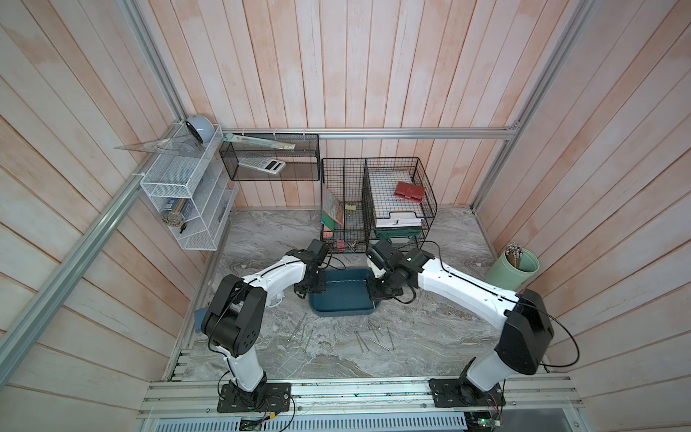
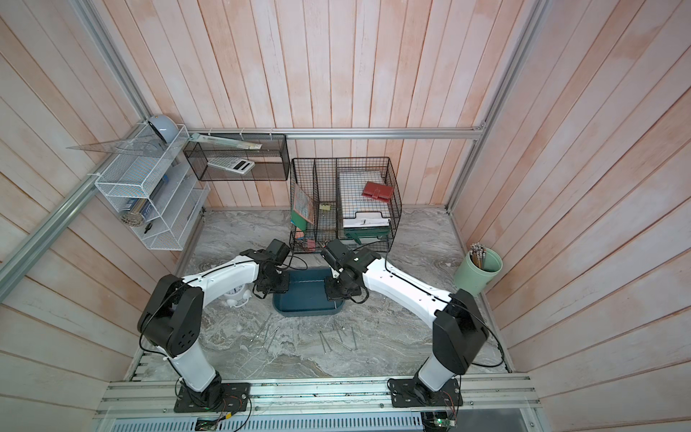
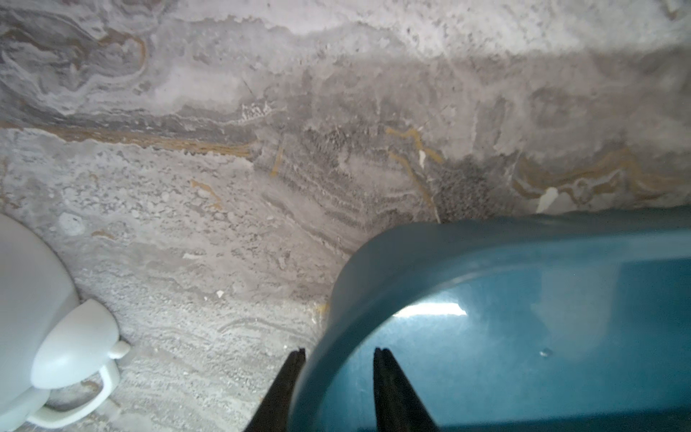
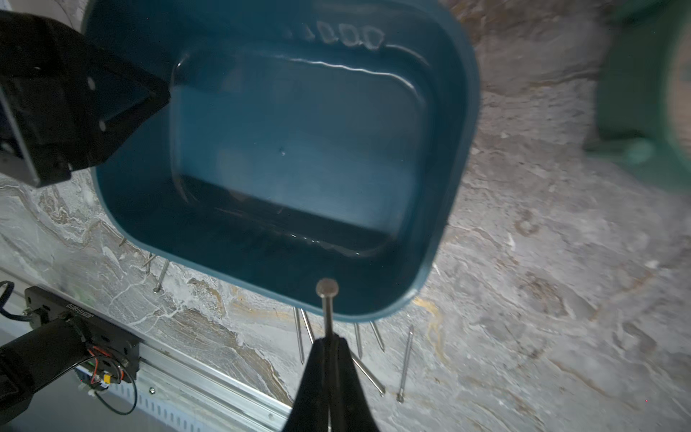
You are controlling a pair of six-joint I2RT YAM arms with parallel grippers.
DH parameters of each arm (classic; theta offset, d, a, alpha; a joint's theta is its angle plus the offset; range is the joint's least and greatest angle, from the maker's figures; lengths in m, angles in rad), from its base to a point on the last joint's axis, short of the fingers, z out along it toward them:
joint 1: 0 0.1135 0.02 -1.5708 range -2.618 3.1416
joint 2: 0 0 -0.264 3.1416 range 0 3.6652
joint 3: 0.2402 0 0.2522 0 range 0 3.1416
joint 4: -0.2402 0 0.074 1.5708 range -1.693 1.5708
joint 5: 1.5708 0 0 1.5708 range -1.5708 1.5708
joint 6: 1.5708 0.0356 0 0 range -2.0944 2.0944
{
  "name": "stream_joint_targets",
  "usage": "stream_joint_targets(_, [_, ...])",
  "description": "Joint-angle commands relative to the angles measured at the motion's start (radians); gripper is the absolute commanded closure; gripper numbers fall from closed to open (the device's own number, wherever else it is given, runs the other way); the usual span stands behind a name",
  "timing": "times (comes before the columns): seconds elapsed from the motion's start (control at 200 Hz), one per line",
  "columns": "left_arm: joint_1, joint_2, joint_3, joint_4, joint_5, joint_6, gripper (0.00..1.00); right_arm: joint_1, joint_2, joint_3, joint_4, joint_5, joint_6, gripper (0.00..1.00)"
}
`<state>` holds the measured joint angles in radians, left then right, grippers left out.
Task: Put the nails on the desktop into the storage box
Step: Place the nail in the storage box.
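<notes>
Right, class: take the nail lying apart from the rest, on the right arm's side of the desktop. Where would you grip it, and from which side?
Probably mid-shaft on the nail, from straight above, pinching across its length. It lies flat on the desktop, thin and low, with bare marble either side.

In the right wrist view a green object (image 4: 635, 74) is blurred and cut off by the edge. In both top views the nails (image 1: 374, 341) (image 2: 336, 341) on the tabletop (image 1: 430, 336) are too thin to count.
</notes>
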<state>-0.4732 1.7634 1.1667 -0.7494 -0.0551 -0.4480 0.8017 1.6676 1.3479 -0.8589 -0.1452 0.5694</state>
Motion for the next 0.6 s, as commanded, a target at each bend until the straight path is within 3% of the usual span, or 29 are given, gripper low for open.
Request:
stream_joint_targets(0.0, [0.001,0.021,0.019,0.011,0.011,0.012,0.65,-0.016,0.08,0.06,0.009,-0.09,-0.051,1.0])
stream_joint_targets(0.165, [0.001,0.022,0.02,0.01,0.007,0.013,0.65,-0.024,0.15,0.119,0.019,-0.115,-0.059,1.0])
stream_joint_targets(0.235, [0.001,0.024,0.021,0.008,0.011,0.013,0.65,-0.024,0.156,0.117,0.014,-0.106,-0.065,0.65])
stream_joint_targets(0.335, [0.001,0.022,0.023,0.008,0.008,0.015,0.65,-0.03,0.135,0.104,0.016,-0.096,-0.065,0.41])
stream_joint_targets(0.415, [0.002,0.024,0.022,0.008,0.008,0.015,0.65,-0.038,0.108,0.098,0.017,-0.088,-0.067,0.36])
stream_joint_targets(0.595, [0.005,0.021,0.022,0.003,0.007,0.017,0.65,-0.041,-0.061,0.053,-0.069,-0.032,-0.074,0.37])
